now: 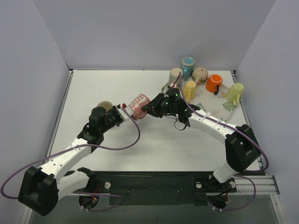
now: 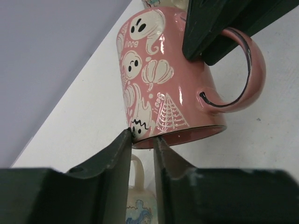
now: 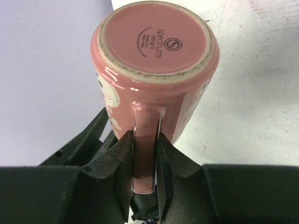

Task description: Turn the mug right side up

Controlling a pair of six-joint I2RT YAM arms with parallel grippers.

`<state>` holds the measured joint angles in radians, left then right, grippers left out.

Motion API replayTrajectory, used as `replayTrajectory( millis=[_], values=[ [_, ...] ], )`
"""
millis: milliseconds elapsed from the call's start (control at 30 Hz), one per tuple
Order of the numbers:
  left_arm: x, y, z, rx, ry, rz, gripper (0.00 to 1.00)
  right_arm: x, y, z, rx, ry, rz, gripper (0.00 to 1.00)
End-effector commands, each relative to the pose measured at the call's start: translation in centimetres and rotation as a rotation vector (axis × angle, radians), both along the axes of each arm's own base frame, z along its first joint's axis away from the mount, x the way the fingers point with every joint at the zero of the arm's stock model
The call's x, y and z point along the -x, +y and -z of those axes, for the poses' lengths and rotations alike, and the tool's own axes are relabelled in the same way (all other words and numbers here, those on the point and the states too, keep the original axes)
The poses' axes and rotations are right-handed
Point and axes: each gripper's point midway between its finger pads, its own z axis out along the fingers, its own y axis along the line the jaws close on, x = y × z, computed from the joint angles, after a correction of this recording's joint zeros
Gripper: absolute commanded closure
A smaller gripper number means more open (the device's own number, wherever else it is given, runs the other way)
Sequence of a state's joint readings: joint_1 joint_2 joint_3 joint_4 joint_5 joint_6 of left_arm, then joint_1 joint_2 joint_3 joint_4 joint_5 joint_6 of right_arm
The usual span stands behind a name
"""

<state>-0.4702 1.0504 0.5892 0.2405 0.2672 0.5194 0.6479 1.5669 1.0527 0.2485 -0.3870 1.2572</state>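
Pink mug (image 1: 138, 105) is held tilted above table (image 1: 93, 88) centre, between both grippers. R gripper (image 1: 148, 108), at its 3 o'clock, is pinching the handle (image 3: 145, 154) (base facing R wrist cam). L gripper (image 1: 124, 108), at its 9 o'clock, is closing on the rim (image 2: 187, 135). Other mugs (image 1: 205, 81) are clustering at table's 1 o'clock.

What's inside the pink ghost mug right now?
The inside is hidden. The right wrist view shows the pink mug only base-on, the left wrist view its painted side and rim, which sits between the left fingers.
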Motion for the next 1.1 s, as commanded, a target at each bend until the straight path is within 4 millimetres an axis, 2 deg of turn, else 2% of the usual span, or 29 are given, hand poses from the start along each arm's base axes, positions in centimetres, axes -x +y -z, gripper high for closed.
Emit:
replayTrajectory(
  millis=[0,33,67,133,167,267,400,433,467,500,600,700,800,867,900,933,1000,1067],
  values=[
    [-0.5,-1.8,-6.5,0.108,-0.234,0.048,0.79,1.6,3.9,-5.2,-0.183,-0.109,-0.123,1.0],
    [-0.4,-1.9,-6.9,0.115,-0.237,0.05,0.98,1.7,3.8,-4.9,-0.172,-0.105,-0.125,1.0],
    [-0.3,-1.9,-6.8,0.116,-0.227,0.05,1.0,1.7,3.6,-4.8,-0.157,-0.109,-0.124,1.0],
    [0.0,-2.0,-6.7,0.114,-0.192,0.059,1.0,1.5,2.9,-4.1,-0.09,-0.111,-0.119,1.0],
    [0.1,-2.0,-6.7,0.114,-0.174,0.061,1.0,1.5,2.0,-2.9,-0.022,-0.108,-0.12,1.0],
    [0.4,-2.2,-6.2,0.111,-0.077,0.062,1.0,1.1,0.8,-2.0,0.053,-0.127,-0.101,1.0],
    [1.0,-2.8,-4.7,0.063,-0.061,0.117,0.99,0.6,1.3,-2.7,-0.073,-0.101,-0.058,1.0],
    [0.9,-2.6,-4.8,0.068,-0.071,0.111,0.92,0.2,1.0,-2.7,-0.075,-0.108,-0.04,1.0],
    [0.9,-2.6,-4.8,0.076,-0.072,0.105,0.81,0.1,0.7,-2.8,-0.065,-0.118,-0.034,1.0],
    [1.0,-2.3,-4.5,0.064,-0.048,0.106,0.77,-0.1,0.2,-2.5,-0.043,-0.116,-0.017,1.0],
    [1.6,-2.5,-5.2,0.066,-0.029,0.151,0.59,-0.6,-0.9,-2.7,-0.023,-0.128,0.016,1.0],
    [2.3,-2.8,-5.0,0.086,0.001,0.17,0.48,-1.0,-1.6,-3.1,-0.012,-0.141,0.054,1.0],
    [2.5,-3.0,-4.8,0.121,0.044,0.167,0.46,-1.3,-2.0,-3.3,-0.041,-0.147,0.094,1.0],
    [3.0,-3.3,-4.6,0.12,0.069,0.194,0.4,-1.7,-2.1,-4.4,-0.091,-0.15,0.132,1.0],
    [3.3,-3.3,-4.5,0.125,0.079,0.201,0.26,-2.2,-2.3,-5.3,-0.121,-0.158,0.17,1.0],
    [3.5,-3.5,-4.5,0.131,0.081,0.214,0.2,-2.5,-2.2,-6.5,-0.157,-0.184,0.192,1.0],
    [3.7,-3.6,-4.7,0.141,0.064,0.226,0.19,-3.2,-2.4,-9.5,-0.215,-0.237,0.257,1.0],
    [3.6,-3.7,-5.0,0.157,0.059,0.223,0.18,-3.4,-2.4,-11.7,-0.229,-0.275,0.289,1.0]
  ],
)
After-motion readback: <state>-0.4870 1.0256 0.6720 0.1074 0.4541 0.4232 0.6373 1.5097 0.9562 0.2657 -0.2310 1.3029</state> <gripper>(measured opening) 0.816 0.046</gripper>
